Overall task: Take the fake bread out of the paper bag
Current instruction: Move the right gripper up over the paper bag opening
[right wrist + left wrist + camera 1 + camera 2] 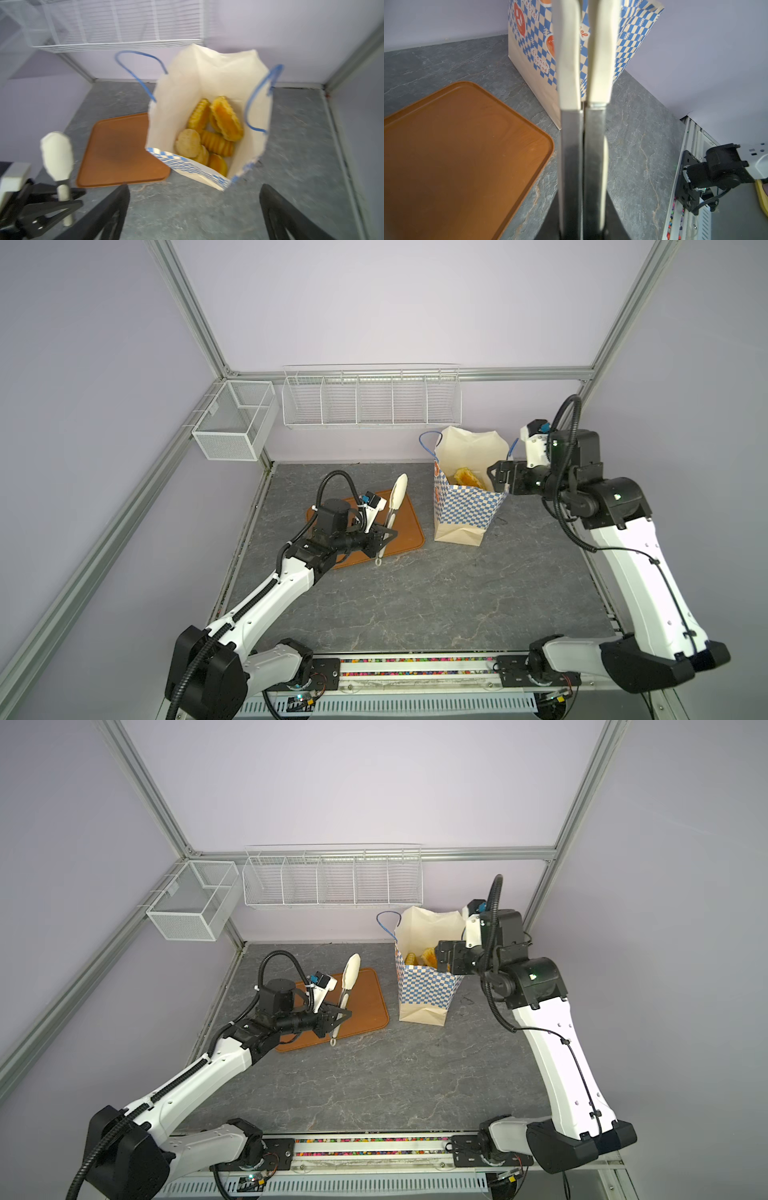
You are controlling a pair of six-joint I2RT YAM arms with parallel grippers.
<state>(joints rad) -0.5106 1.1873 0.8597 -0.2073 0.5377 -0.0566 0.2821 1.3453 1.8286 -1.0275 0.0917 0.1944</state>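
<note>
Peering into the creased cream paper bag [207,68], standing upright just beside the smooth, round-cornered brown tray [409,531], and finding the fake bread [214,133] heaped at the bottom: ridged golden loaves and round buns, perhaps six, blur hindering the count. Clamping the tongs [397,497] in the left gripper [384,537], steel arms squeezed together, matte white tips slanting up over the tray. Holding the right gripper [498,477] level at the bag's right rim, jaws spread wide and empty, leaving bare grey veined tabletop [415,593] in front.
</note>
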